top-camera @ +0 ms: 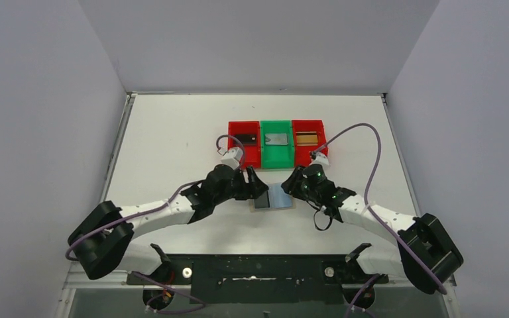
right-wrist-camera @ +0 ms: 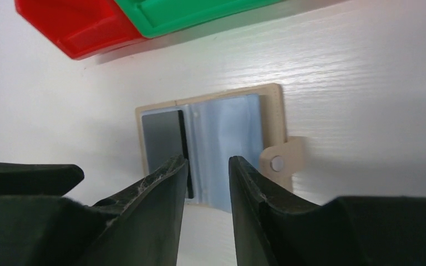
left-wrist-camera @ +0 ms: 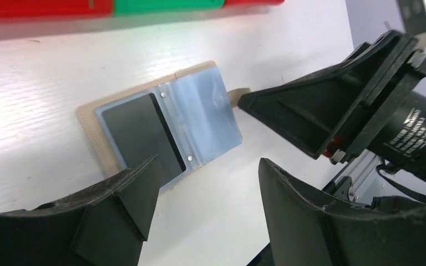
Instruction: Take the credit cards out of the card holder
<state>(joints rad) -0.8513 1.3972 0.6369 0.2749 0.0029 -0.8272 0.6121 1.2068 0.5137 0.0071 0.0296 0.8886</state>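
Holder [top-camera: 272,197] lies open on the worktop [top-camera: 172,132] between the arms, a dark card [left-wrist-camera: 138,133] in its left sleeve. Left fingers [left-wrist-camera: 122,205] stand wide by that card's corner, empty. Right fingers [right-wrist-camera: 150,205] hover narrow over the holder, gripping nothing. Other cards [top-camera: 276,139] lie in bins [top-camera: 276,159] behind.

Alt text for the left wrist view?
Open beige card holder lies flat on the white table, a dark card in its left blue sleeve. The open left claw frames the foreground; the right claw points in from the right.
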